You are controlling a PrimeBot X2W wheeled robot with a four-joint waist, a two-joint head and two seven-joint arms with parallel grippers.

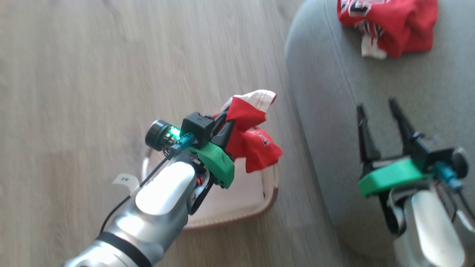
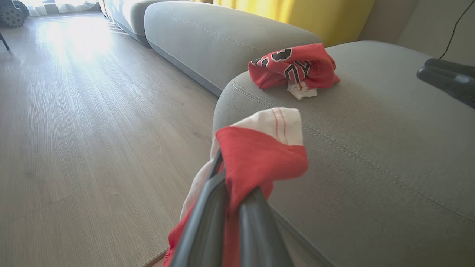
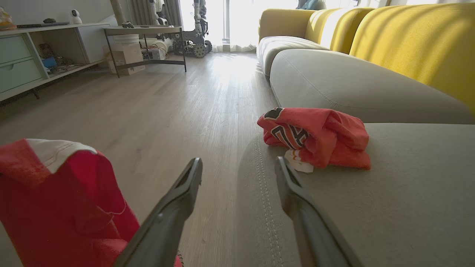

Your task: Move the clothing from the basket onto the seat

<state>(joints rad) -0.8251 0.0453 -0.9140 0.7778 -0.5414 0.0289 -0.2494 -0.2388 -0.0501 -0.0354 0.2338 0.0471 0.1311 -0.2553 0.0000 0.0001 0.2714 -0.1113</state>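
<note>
My left gripper [image 1: 227, 119] is shut on a red garment with white trim [image 1: 252, 133], holding it in the air above the white basket [image 1: 237, 200] on the floor. In the left wrist view the same garment [image 2: 259, 148] bunches over the closed fingers [image 2: 222, 207], just short of the grey seat [image 2: 371, 148]. A second red garment with black-and-white lettering [image 1: 389, 22] lies crumpled on the seat [image 1: 334, 92]; it also shows in the wrist views [image 2: 293, 66] [image 3: 315, 135]. My right gripper [image 1: 376, 107] hovers open over the seat's front edge, nothing between its fingers [image 3: 185, 193].
Wooden floor [image 1: 92, 74] spreads to the left of the seat. Yellow back cushions [image 3: 408, 48] rise behind the seat, and more grey cushions [image 3: 334, 81] continue beyond. A sideboard [image 3: 22, 63], a low table [image 3: 144, 33] and a wheeled machine [image 3: 196, 29] stand far across the room.
</note>
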